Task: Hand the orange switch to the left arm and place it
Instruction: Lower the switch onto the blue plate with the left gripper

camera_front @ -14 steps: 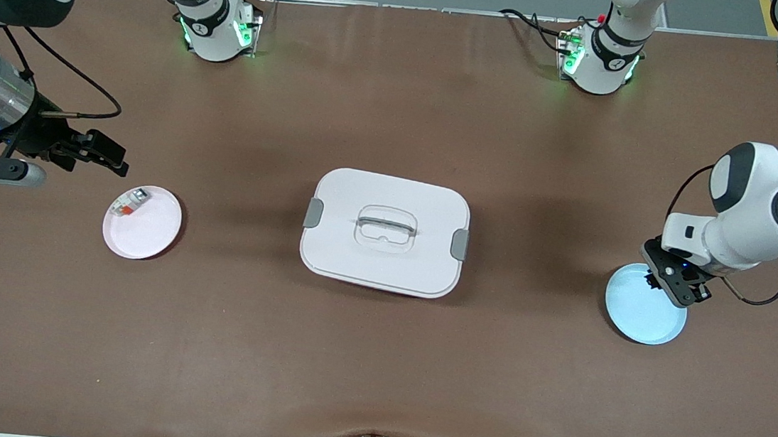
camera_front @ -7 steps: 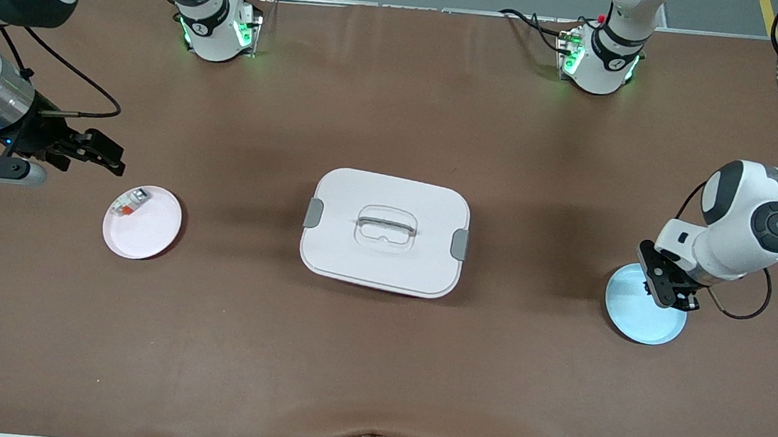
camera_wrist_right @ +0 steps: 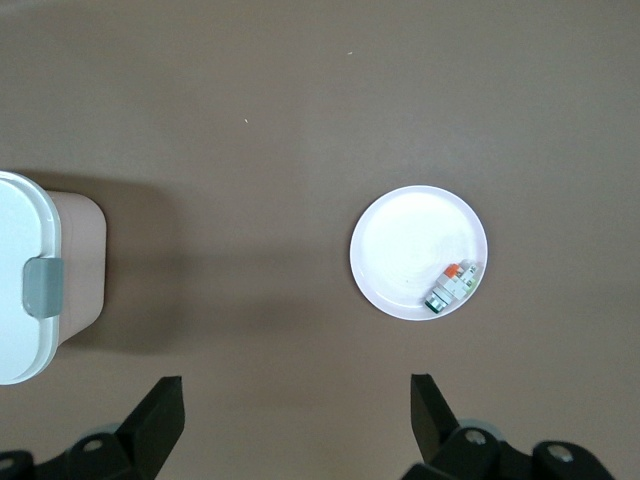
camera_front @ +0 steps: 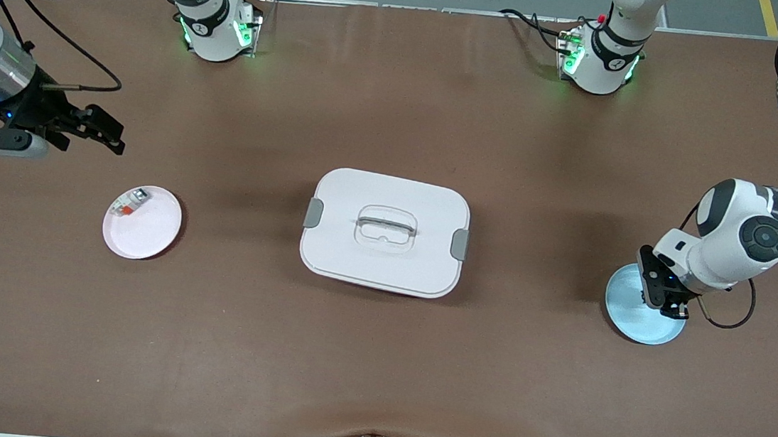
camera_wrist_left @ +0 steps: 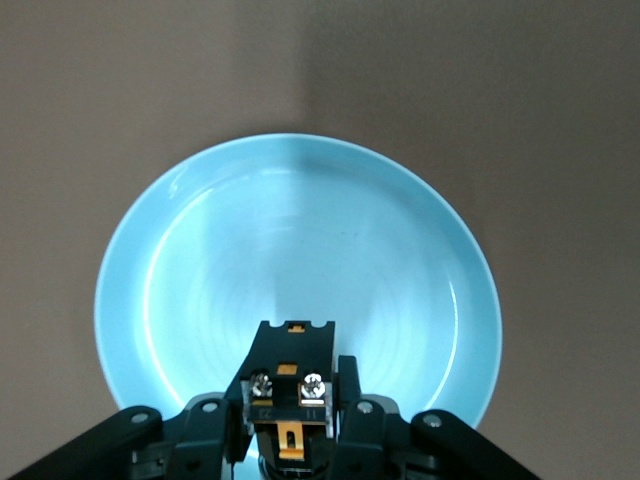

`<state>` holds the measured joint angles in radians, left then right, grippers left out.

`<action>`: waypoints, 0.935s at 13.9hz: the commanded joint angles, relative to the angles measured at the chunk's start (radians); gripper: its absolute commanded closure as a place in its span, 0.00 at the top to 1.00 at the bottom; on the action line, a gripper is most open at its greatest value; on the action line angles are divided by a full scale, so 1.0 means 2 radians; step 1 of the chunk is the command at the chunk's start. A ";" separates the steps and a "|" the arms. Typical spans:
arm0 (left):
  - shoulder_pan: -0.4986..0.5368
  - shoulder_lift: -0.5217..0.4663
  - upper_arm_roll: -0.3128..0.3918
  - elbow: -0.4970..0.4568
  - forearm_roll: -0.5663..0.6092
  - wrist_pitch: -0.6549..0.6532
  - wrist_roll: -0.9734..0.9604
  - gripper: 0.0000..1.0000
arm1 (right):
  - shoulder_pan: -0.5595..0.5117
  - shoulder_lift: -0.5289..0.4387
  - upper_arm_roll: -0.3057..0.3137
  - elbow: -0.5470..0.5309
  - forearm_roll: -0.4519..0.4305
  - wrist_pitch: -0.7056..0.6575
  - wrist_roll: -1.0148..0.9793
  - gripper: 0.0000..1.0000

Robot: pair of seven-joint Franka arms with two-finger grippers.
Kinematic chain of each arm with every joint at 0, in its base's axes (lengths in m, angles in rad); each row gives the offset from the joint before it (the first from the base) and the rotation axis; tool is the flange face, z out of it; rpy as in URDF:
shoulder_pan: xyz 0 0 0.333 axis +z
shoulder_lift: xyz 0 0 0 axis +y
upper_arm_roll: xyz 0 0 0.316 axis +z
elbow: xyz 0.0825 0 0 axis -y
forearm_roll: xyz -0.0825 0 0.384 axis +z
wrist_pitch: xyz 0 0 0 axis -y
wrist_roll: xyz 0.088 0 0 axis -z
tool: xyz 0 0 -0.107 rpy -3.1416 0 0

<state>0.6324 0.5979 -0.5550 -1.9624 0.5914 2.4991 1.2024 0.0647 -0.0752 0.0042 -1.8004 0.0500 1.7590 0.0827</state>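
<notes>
left gripper (camera_wrist_left: 288,430) clamps orange switch (camera_wrist_left: 290,385) over blue plate (camera_front: 625,322), box's (camera_front: 385,232) 3 o'clock | right gripper (camera_front: 105,138) wide, waits above desk (camera_front: 375,360)

Box (camera_front: 385,232) mid-table, between two plates (camera_front: 142,232) (camera_front: 640,315); small piece (camera_front: 128,203) on right-arm-end plate.

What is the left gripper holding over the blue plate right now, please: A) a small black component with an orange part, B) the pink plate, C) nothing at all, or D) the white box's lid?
A: the left wrist view shows the left gripper clamped on the orange switch above the blue plate.
</notes>
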 commanded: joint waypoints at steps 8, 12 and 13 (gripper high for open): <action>0.001 0.041 -0.004 0.026 0.063 0.010 0.000 0.25 | -0.038 -0.007 0.006 0.073 -0.023 -0.057 0.000 1.00; 0.002 0.036 -0.006 0.033 0.059 0.010 -0.004 1.00 | -0.046 -0.007 0.006 0.074 -0.023 -0.058 -0.005 1.00; 0.002 0.033 -0.006 0.039 0.056 0.009 -0.010 1.00 | -0.046 -0.007 0.006 0.075 -0.023 -0.058 -0.004 1.00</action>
<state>0.6295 0.6664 -0.5566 -1.9077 0.6894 2.5154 1.2022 -0.0052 -0.1013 0.0024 -1.6798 0.0184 1.6622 0.0775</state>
